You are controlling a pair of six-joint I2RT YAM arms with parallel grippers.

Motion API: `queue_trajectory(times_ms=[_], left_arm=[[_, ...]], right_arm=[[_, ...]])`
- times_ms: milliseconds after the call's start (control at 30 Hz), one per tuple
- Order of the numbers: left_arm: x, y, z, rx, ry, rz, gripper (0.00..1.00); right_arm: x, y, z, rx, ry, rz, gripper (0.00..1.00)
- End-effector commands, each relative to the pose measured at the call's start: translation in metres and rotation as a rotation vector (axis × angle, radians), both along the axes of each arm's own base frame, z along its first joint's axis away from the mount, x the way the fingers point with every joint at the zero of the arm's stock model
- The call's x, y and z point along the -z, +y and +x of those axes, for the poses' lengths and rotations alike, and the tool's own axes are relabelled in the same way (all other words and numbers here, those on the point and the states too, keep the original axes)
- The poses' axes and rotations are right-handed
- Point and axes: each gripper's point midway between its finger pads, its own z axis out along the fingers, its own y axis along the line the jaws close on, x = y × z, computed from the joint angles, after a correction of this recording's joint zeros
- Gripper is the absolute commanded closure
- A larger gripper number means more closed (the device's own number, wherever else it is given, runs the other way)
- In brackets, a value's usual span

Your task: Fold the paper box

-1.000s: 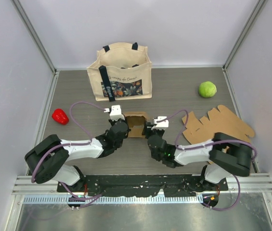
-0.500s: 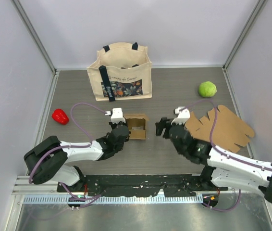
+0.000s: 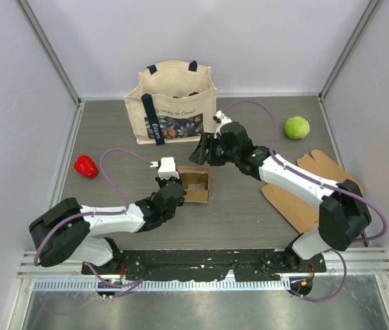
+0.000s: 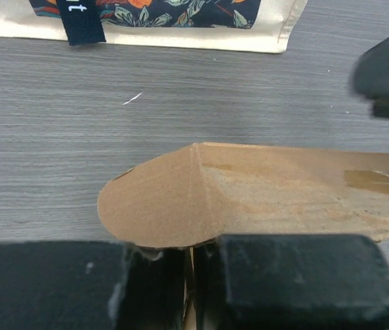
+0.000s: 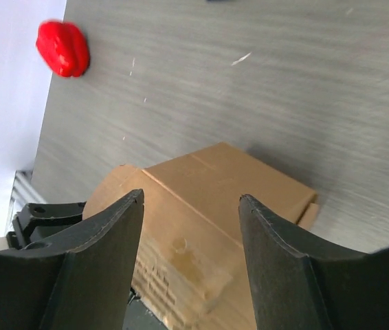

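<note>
The small brown paper box (image 3: 196, 184) sits at the table's middle, partly formed, open side up. My left gripper (image 3: 176, 183) is shut on the box's left wall. In the left wrist view its fingers (image 4: 98, 282) pinch the cardboard edge below a rounded flap (image 4: 160, 206). My right gripper (image 3: 205, 152) is open and empty, just beyond the box's far side. In the right wrist view the right gripper (image 5: 191, 199) hangs over the box (image 5: 208, 206) without touching it, its two fingers wide apart.
A cream tote bag (image 3: 172, 103) stands behind the box. A red pepper (image 3: 86, 166) lies at the left, a green ball (image 3: 296, 127) at the back right. A flat cut cardboard sheet (image 3: 311, 189) lies at the right, partly under the right arm.
My right arm let go near the box's right side, swung out right, then came round to the far side of the box. My left gripper kept its hold.
</note>
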Motion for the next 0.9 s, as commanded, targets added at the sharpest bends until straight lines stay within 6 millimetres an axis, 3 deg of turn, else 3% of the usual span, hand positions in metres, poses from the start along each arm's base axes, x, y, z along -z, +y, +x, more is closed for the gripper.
queue_trajectory(times_ms=[0, 33, 100, 133, 300, 367, 400, 433, 467, 500, 533, 567, 633, 667, 733, 800, 867], left_arm=[[-0.004, 0.011, -0.010, -0.025, 0.004, -0.010, 0.87], [-0.003, 0.013, -0.013, -0.023, 0.007, -0.009, 0.78], [-0.008, 0.018, -0.019, -0.029, 0.008, -0.048, 0.67], [-0.005, 0.019, -0.023, -0.011, 0.018, -0.063, 0.57], [-0.015, 0.027, -0.059, 0.062, 0.106, -0.172, 0.47], [-0.016, 0.027, -0.075, 0.111, 0.165, -0.232, 0.36], [-0.006, 0.033, -0.086, 0.104, 0.232, -0.254, 0.32], [-0.021, 0.036, -0.094, 0.123, 0.233, -0.323, 0.31], [-0.012, 0.042, -0.107, 0.136, 0.296, -0.318, 0.31], [-0.012, 0.043, -0.114, 0.148, 0.321, -0.355, 0.31], [-0.026, 0.045, -0.121, 0.176, 0.307, -0.426, 0.31], [-0.017, 0.053, -0.131, 0.180, 0.356, -0.410, 0.31], [-0.041, 0.061, -0.139, 0.200, 0.339, -0.487, 0.36], [-0.043, 0.069, -0.144, 0.200, 0.348, -0.473, 0.39], [-0.077, 0.073, -0.146, 0.244, 0.289, -0.499, 0.43], [-0.109, 0.070, -0.146, 0.284, 0.246, -0.514, 0.42], [-0.114, 0.058, -0.140, 0.296, 0.259, -0.448, 0.40]], right_arm=[[-0.027, 0.044, -0.012, -0.145, 0.012, 0.178, 0.38], [-0.018, 0.048, -0.017, -0.160, 0.038, 0.183, 0.40], [-0.023, 0.058, -0.021, -0.175, 0.017, 0.227, 0.40], [-0.015, 0.059, -0.027, -0.173, 0.033, 0.230, 0.40], [-0.006, 0.065, -0.039, -0.169, 0.040, 0.267, 0.41], [0.000, 0.066, -0.043, -0.169, 0.058, 0.272, 0.41], [0.000, 0.068, -0.044, -0.172, 0.054, 0.278, 0.41], [0.004, 0.069, -0.047, -0.180, 0.060, 0.276, 0.41], [0.003, 0.070, -0.048, -0.183, 0.063, 0.280, 0.41], [0.007, 0.071, -0.048, -0.184, 0.070, 0.276, 0.41], [0.007, 0.072, -0.049, -0.187, 0.071, 0.278, 0.41], [0.007, 0.073, -0.049, -0.187, 0.073, 0.279, 0.41], [0.010, 0.074, -0.051, -0.189, 0.078, 0.278, 0.42], [0.011, 0.076, -0.055, -0.198, 0.082, 0.278, 0.42], [0.020, 0.076, -0.061, -0.208, 0.098, 0.265, 0.42], [0.025, 0.076, -0.065, -0.211, 0.102, 0.255, 0.43], [0.038, 0.073, -0.069, -0.206, 0.126, 0.244, 0.43]])
